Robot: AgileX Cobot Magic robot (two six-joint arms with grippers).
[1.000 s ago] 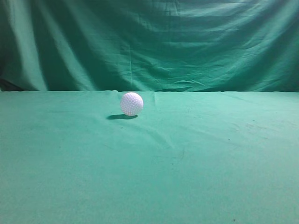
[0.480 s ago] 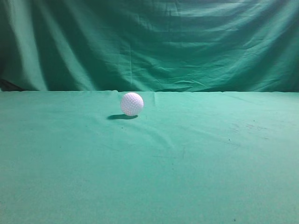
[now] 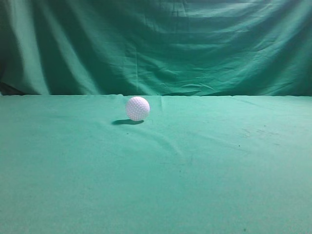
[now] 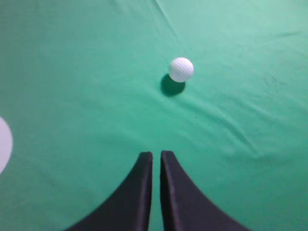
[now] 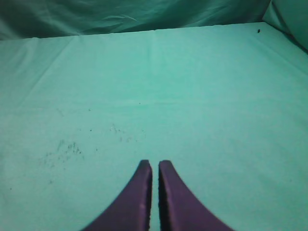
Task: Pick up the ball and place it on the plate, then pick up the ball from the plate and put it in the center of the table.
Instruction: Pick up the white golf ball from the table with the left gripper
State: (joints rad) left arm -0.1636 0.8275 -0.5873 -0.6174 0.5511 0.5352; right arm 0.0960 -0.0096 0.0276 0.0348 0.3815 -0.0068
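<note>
The white dimpled ball (image 3: 137, 108) rests on the green table (image 3: 195, 165), left of centre near its far edge. It also shows in the left wrist view (image 4: 181, 69), well ahead of my left gripper (image 4: 156, 154), whose black jaws are shut and empty above the cloth. A white curved edge of the plate (image 4: 4, 143) shows at the left border of that view. My right gripper (image 5: 155, 163) is shut and empty above bare cloth. Neither gripper shows in the exterior view.
The draped green backdrop curtain (image 3: 156, 44) hangs behind the table. Dark specks (image 5: 62, 149) mark the cloth left of my right gripper. The table's far edge (image 5: 144, 31) runs across the top of the right wrist view.
</note>
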